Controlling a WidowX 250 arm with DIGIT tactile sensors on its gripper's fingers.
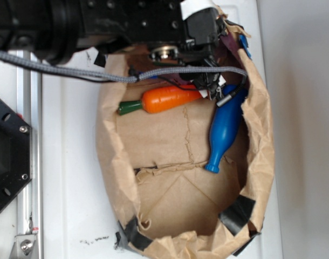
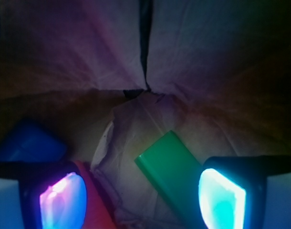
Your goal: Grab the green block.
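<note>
**Green block lies skewed between spread jaws**

In the wrist view the green block (image 2: pixel 176 179) rests on the crumpled paper bag (image 2: pixel 88 52) floor, its long axis running from 10 to 4 o'clock. The gripper (image 2: pixel 143 200) hangs spread, the block nearer its right-hand pad (image 2: pixel 221 199). The carrot (image 1: pixel 167 99) and blue bottle (image 1: pixel 225 129) crowd close.

No readable text, labels or numbers anywhere
</note>
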